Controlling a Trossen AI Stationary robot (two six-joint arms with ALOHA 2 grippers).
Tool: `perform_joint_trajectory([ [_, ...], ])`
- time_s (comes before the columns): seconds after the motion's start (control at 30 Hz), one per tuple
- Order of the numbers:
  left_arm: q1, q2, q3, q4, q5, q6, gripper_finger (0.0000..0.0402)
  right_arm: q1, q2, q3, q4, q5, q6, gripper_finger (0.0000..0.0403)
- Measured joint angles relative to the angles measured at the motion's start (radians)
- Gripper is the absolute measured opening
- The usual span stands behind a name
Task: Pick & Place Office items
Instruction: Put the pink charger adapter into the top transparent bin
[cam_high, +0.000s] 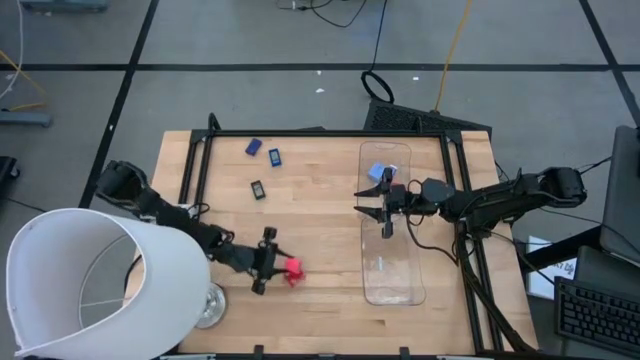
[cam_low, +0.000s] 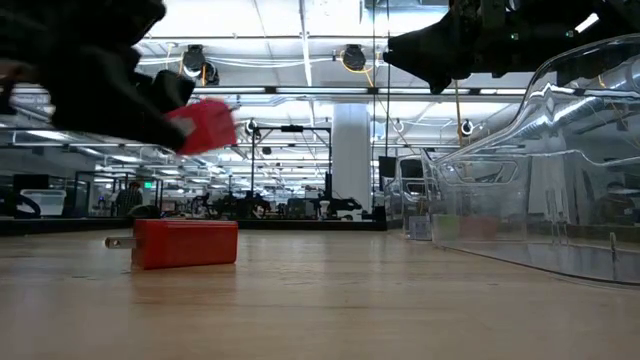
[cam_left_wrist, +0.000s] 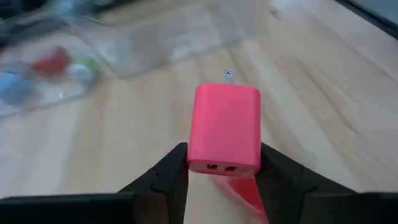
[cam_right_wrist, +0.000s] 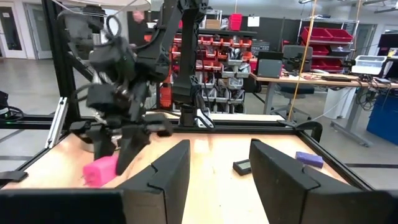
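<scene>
From above, the left hand (cam_high: 268, 262) is at the near side of the wooden worktop (cam_high: 310, 220), right by the big white lampshade (cam_high: 85, 285), with a red charger (cam_high: 293, 271) at its tips. The right hand (cam_high: 385, 208) hangs over the clear tray (cam_high: 390, 262), fingers spread, nothing in them. Three small dark and purple pieces (cam_high: 262, 165) sit near the far left corner, well apart from the tray.

The table-level view shows a second red charger (cam_low: 185, 243) lying flat on the wood, while the held one (cam_low: 205, 126) is up in the air.

The left wrist camera settles it: the fingers (cam_left_wrist: 168, 177) pinch the charger on both sides, prongs pointing away. A few coloured bits already lie in the tray.

The right wrist camera looks across at the left arm, with shelving and red bins behind.

So I'd say the pick is done, handover comes next: bring the charger up to the waiting right hand.
</scene>
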Motion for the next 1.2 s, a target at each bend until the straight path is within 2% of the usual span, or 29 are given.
perform_joint_trajectory([
  [0.17,0.092,-0.088,0.000,-0.001,-0.001,0.036,0.0155,0.000,0.000,0.000,-0.004,0.076,0.000,0.0155],
  [0.4,0.282,-0.177,0.000,0.003,-0.002,-0.089,0.0151,0.000,0.001,0.000,-0.025,0.080,-0.003,0.0155],
  [0.47,0.331,-0.181,0.000,0.010,-0.003,-0.103,0.0153,0.000,0.002,0.000,-0.027,0.111,-0.006,0.0155],
  [0.57,0.388,-0.180,0.000,0.074,0.032,-0.081,0.0151,0.000,0.002,0.000,-0.035,0.153,-0.007,0.0155],
  [0.73,0.442,-0.161,-0.002,0.227,0.123,-0.028,0.0151,0.000,0.055,-0.001,0.001,0.153,-0.023,0.0161],
  [0.97,0.477,-0.132,0.002,0.340,0.196,-0.012,0.0155,0.000,0.201,0.019,0.169,0.152,-0.014,0.0229],
  [1.2,0.479,-0.082,0.003,0.384,0.227,-0.027,0.0151,0.000,0.355,0.150,0.179,0.137,0.055,0.0301],
])
